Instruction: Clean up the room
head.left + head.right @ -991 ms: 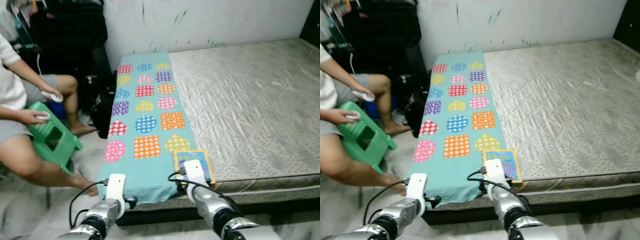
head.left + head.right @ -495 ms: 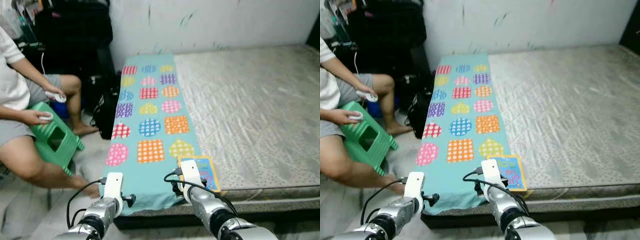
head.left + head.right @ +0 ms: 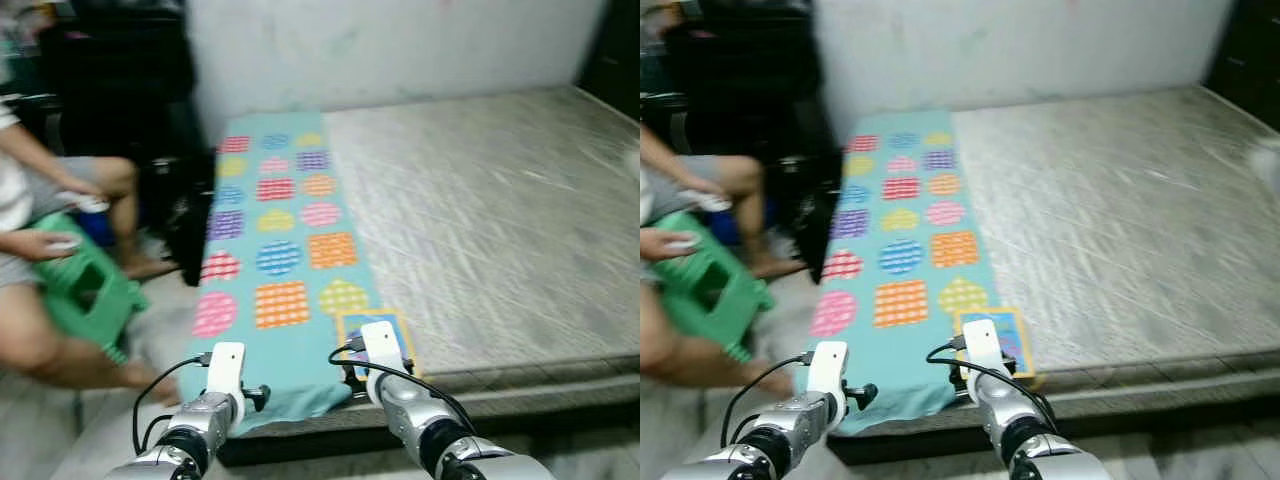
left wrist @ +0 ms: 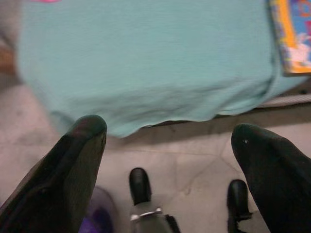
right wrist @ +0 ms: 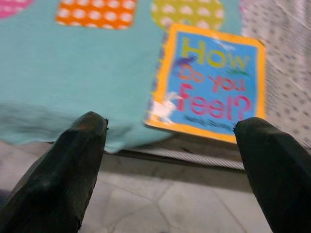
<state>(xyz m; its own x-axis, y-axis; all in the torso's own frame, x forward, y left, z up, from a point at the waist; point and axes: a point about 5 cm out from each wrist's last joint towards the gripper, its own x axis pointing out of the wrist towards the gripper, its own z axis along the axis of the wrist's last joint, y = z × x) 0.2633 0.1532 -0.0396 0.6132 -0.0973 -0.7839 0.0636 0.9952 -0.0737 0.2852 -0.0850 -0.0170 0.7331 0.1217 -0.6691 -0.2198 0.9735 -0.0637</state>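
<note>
Blue book (image 5: pixel 210 85) lies partly hidden behind right tool (image 5: pixel 177 160).

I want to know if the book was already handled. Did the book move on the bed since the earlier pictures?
No. The book lies at the near edge of the mattress, beside the teal sheet's yellow patch, as before; only the camera shifted.

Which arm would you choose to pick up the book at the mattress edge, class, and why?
Right, most likely. The right gripper, fingers open, points at the book from just short of it. The left gripper, also open, faces the teal cloth's hanging hem, with the book off to its side.
</note>
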